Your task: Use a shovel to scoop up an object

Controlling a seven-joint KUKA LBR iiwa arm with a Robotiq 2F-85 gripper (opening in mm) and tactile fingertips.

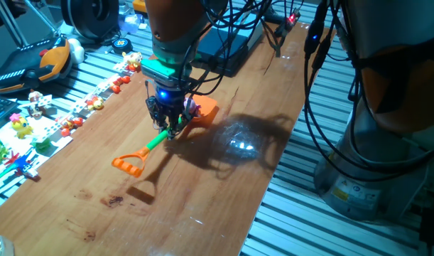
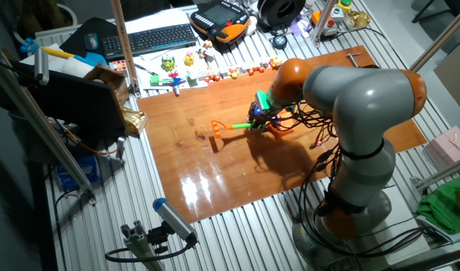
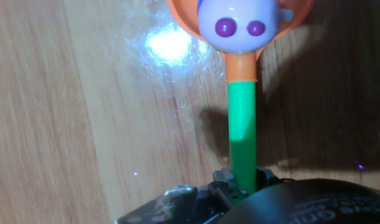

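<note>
My gripper is shut on the thin green shaft of the shovel. Its orange D-loop end points toward the near left, and its shadow lies apart from it on the wood. The orange blade sticks out behind the hand. In the hand view the gripper clamps the green shaft. The tiny figurine, pale with two purple dots, sits in the orange blade. In the other fixed view the gripper holds the shovel mid-table.
Rows of small red-and-yellow toys line the wooden table's left edge. A black-and-orange pendant and a keyboard lie beyond. Cables hang at the right. The robot's base stands by the table's side.
</note>
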